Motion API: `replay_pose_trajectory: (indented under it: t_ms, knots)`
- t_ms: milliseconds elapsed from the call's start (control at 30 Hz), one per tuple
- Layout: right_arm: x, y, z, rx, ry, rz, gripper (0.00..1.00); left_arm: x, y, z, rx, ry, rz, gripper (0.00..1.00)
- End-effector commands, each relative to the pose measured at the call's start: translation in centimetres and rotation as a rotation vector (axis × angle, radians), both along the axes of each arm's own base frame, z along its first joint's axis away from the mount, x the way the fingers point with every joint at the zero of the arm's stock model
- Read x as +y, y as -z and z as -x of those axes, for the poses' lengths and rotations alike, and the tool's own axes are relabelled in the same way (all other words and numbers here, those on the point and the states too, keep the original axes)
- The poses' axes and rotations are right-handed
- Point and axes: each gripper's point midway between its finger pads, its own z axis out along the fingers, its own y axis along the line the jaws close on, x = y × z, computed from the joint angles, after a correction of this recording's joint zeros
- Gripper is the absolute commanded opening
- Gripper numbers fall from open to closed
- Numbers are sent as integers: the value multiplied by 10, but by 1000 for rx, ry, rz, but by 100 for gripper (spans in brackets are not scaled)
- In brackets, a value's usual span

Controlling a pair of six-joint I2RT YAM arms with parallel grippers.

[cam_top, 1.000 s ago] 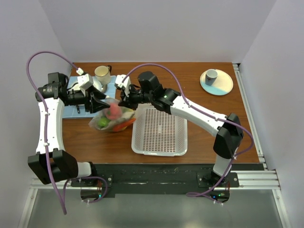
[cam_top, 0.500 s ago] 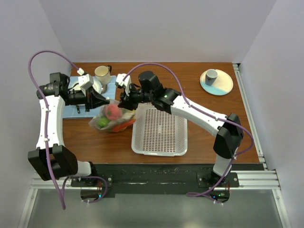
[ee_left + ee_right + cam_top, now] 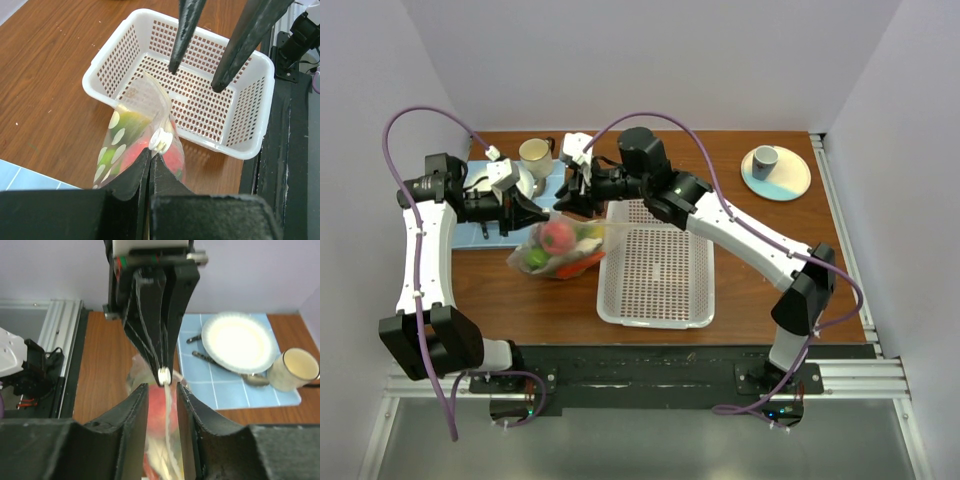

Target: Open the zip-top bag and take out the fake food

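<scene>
Hanging above the tabletop just left of the basket, the dotted clear bag shows red, green and orange food inside; the left end effector is clamped on its raised top edge by the white slider; the right end effector stands partly open just beside that edge, gripping nothing; a mug and plate sit behind.

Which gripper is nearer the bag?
Left gripper: its fingers are shut on the bag at the zip edge; the right gripper hangs open just past the bag's top, toward the basket, apparently not touching.
</scene>
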Motion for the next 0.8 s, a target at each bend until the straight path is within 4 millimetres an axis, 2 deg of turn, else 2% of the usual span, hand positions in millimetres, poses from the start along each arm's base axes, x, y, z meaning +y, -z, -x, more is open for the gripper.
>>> replay_pose_trajectory:
  t_ms: [0,267,533,767]
  knots:
    - [10,-10,3,3,-59,-23,30,0,-13,0,-60,7,-8,0]
    - [16,-3,1,-5,-65,-9,41,-1,-17,0,-69,10,-1,0]
    - [24,2,0,1,-67,-10,41,-4,-19,1,-68,20,10,1]
    - [29,5,-2,23,-67,-17,37,-7,-19,2,-65,29,12,1]
